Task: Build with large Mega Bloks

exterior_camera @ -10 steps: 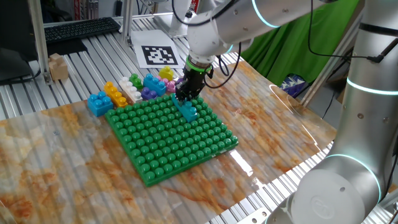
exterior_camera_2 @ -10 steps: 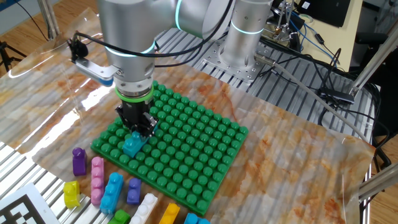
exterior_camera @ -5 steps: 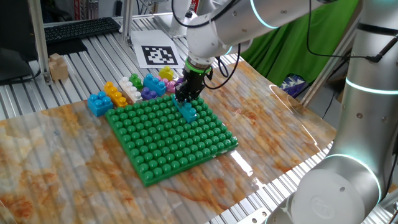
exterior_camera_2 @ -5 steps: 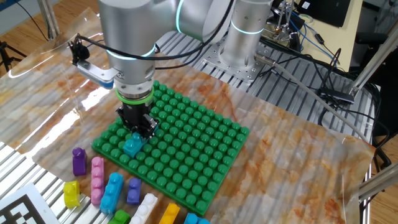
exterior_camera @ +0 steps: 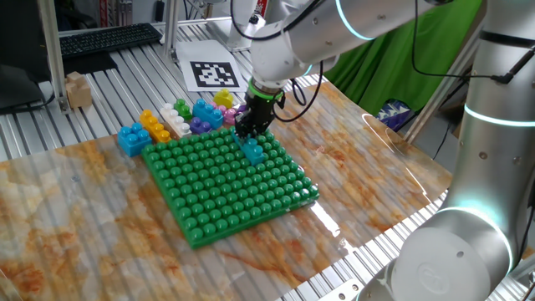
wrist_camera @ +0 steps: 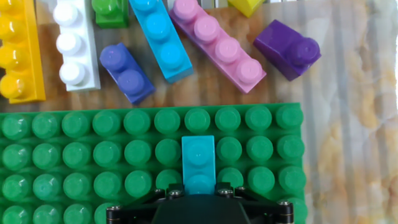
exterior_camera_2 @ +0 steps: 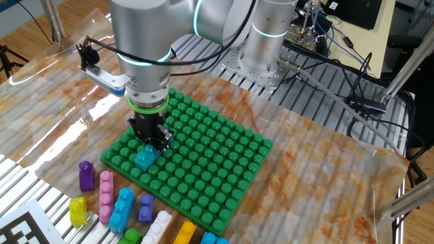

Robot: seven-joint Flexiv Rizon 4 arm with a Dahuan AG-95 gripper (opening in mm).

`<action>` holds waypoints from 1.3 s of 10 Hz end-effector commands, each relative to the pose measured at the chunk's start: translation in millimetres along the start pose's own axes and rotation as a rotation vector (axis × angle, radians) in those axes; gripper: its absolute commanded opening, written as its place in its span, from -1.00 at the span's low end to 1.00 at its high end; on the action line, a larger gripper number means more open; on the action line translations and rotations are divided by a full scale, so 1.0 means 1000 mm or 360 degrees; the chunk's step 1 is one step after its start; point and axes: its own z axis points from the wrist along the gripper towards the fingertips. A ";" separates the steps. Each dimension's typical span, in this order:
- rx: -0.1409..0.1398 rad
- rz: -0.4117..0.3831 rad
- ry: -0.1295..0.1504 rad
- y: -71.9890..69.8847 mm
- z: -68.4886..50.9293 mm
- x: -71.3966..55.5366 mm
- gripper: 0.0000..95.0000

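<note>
One teal plastic brick (wrist_camera: 199,163) stands on the single square green studded baseplate (wrist_camera: 74,162). Nine more chunky studded plastic bricks lie loose on the desk (wrist_camera: 367,124) past the plate's 12 o'clock edge. Two are yellow: a long one (wrist_camera: 17,56) at 10 o'clock and a small one (wrist_camera: 247,5) at 1 o'clock. Two are light blue: one (wrist_camera: 160,38) at 12 o'clock and one (exterior_camera: 131,138) at the row's 9 o'clock end. There is one each of white (wrist_camera: 74,46), green (wrist_camera: 110,11), indigo (wrist_camera: 126,73), pink (wrist_camera: 219,42) and purple (wrist_camera: 287,50).
</note>
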 end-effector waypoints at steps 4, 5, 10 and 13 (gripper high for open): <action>0.0064 0.0070 0.0054 0.000 0.004 -0.001 0.60; 0.0066 0.0072 0.0052 0.000 0.004 -0.001 0.60; 0.0049 0.0081 0.0090 -0.001 -0.012 -0.001 0.60; 0.0039 0.0043 0.0131 -0.003 -0.034 0.000 -0.20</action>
